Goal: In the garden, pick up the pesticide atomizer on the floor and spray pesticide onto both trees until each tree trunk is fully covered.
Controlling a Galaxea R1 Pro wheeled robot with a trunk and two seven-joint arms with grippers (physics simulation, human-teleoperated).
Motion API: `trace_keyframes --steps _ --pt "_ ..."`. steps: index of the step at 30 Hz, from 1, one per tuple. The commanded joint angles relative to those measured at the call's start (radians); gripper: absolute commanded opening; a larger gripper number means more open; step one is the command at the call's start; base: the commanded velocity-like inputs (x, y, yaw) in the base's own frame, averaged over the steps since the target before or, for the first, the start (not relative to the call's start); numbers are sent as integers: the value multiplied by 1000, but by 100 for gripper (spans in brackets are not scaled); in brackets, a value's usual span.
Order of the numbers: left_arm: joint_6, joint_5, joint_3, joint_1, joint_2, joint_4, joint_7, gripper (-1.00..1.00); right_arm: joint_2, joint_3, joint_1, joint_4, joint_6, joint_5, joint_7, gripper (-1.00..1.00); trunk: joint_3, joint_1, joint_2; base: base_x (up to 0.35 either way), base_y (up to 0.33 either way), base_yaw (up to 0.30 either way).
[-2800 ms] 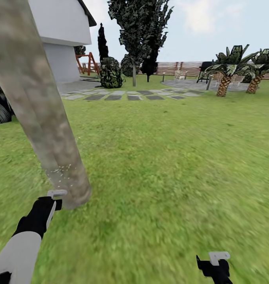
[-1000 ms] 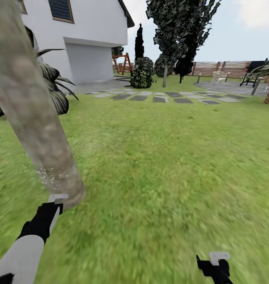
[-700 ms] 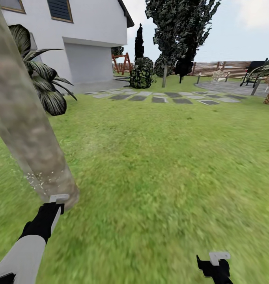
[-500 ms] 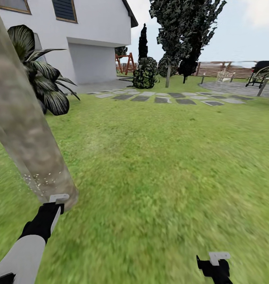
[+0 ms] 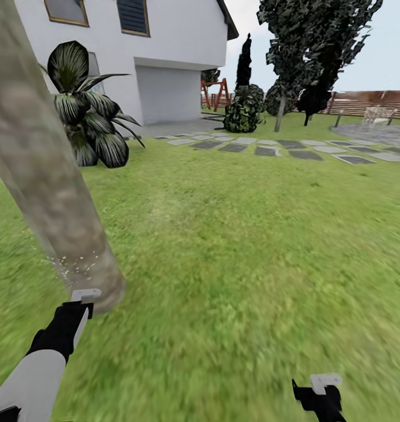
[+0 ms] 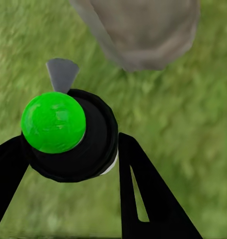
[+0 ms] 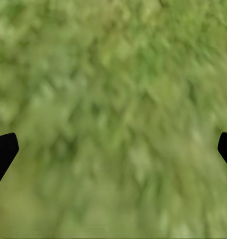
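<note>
The tree trunk (image 5: 44, 176) is cut off by the top and left edges of the head view; its crown is out of frame. The right gripper (image 5: 320, 391) is cut by the bottom edge. In the left wrist view, the atomizer's (image 6: 68, 134) label and body are hidden beneath its top. The grass (image 7: 113, 119) is blurred. The right fingers (image 7: 3, 152) are cropped to tips.

Left arm reaches forward and low, white forearm, black wrist; left gripper (image 5: 82, 296) has its black fingers (image 6: 148, 199) clamped around a dark round body with a green top. Right gripper (image 5: 324, 384) sits low, fingers (image 7: 3, 149) spread wide apart, nothing between them.
</note>
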Motion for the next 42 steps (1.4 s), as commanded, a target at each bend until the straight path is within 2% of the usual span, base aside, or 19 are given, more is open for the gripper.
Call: trace_keyframes --steps 1,7,19,30,32,34,36,39,40,42 --pt "0 -1 0 0 0 0 0 -100 0 0 0 0 0 0 0 100 0 0 0 66 -258 277" --pt "0 0 -1 0 -2 0 0 -100 0 0 -1 0 0 0 0 100 0 0 0 10 -272 265" --pt "0 1 -1 0 -7 0 0 -100 0 0 0 0 0 0 1 100 0 0 0 89 -274 31" --pt "12 5 -7 -16 -6 -18 -6 -100 -1 -1 0 -1 0 0 0 100 0 0 0 51 -255 267" --pt "21 5 -10 -20 -12 -103 -16 -100 -2 -2 0 -1 0 0 0 100 0 0 0 4 -11 278" --pt "51 5 -11 -40 -11 -139 -19 -100 -2 -2 0 -1 0 0 0 100 0 0 0 1 -3 278" --pt "113 4 -13 -91 -2 -156 -21 -100 -2 -2 0 -1 0 0 0 100 0 0 0 0 -1 278" --pt "135 3 -15 -158 6 -160 -22 -100 -2 -2 0 -1 0 0 0 100 0 0 0 0 0 204" --pt "136 2 -21 -163 6 -160 -23 -100 -2 -2 0 -1 0 -1 0 100 0 0 0 0 0 64" --pt "144 3 -72 -184 6 -155 -25 -100 -2 -1 0 -1 0 0 0 100 0 0 0 0 0 16"
